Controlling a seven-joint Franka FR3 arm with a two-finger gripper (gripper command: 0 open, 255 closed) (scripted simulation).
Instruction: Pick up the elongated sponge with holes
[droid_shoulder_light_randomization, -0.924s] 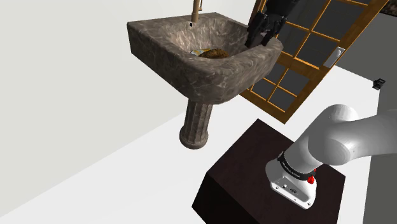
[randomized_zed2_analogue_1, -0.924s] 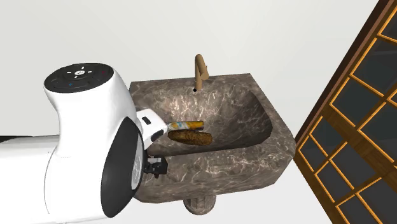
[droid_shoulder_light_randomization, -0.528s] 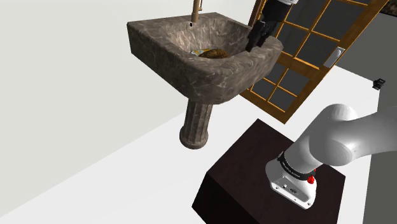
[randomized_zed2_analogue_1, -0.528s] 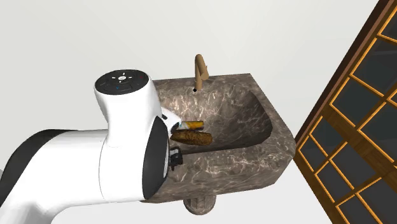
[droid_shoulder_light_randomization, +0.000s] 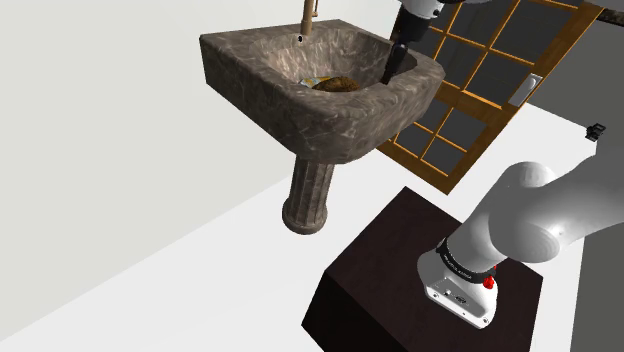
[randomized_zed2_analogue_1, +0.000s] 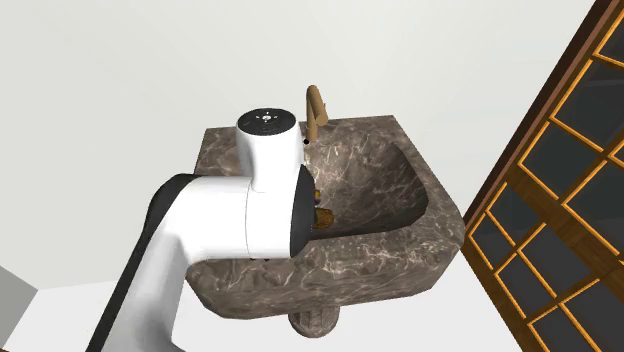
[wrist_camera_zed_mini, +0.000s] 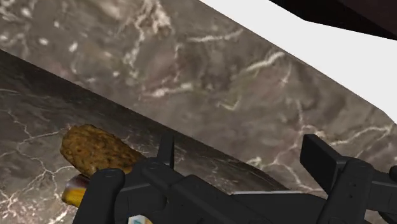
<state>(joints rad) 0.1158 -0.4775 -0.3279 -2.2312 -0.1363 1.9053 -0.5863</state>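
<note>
One sponge (wrist_camera_zed_mini: 95, 149) beside gripper (wrist_camera_zed_mini: 214, 160), outside jaws

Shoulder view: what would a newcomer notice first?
A dark marbled pedestal sink dominates the shoulder view's upper middle, with a speckled brown sponge lying in its basin. The black gripper, open, hangs over the rim right of the sponge in that view, before a wooden lattice door.

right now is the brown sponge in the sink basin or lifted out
In. The brown sponge lies inside the sink basin, below its rim, off to one side of the open gripper, untouched.
</note>
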